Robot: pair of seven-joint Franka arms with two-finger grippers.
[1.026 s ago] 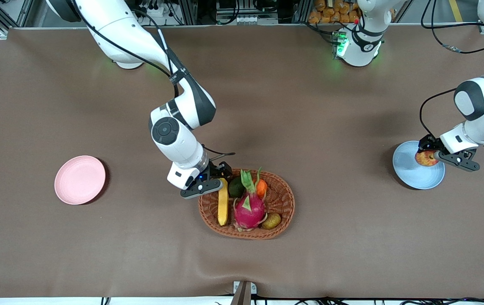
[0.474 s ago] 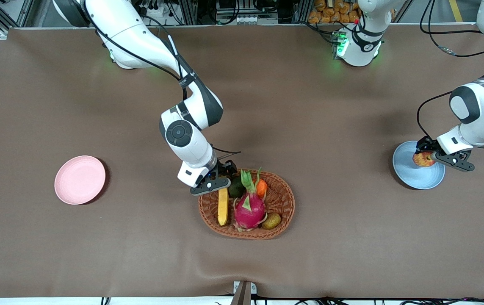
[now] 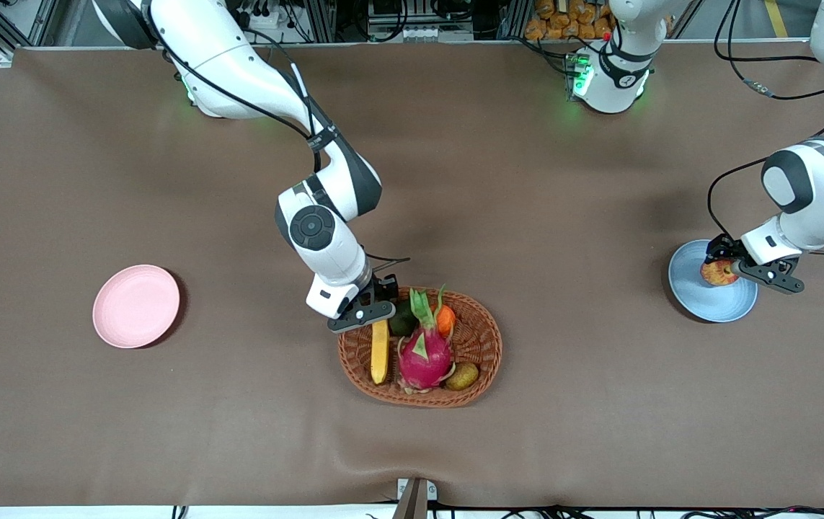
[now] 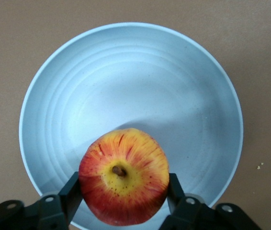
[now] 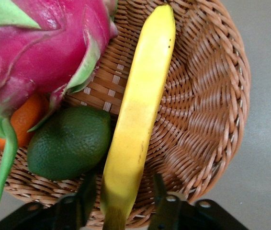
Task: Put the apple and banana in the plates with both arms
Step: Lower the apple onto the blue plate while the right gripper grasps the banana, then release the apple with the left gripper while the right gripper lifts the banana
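**Both arms on their fruit**

From my console, the banana lies in the basket, long axis running from the front camera toward the bases. My right tool straddles its farther end, fingers not yet touching. The pink plate sits across open surface. My left tool grips the apple, stem upward, over the blue plate.

No text, label, brand, number or sign can be read anywhere: the fruit, both plates, the basket, the arms and the counter show no legible markings.
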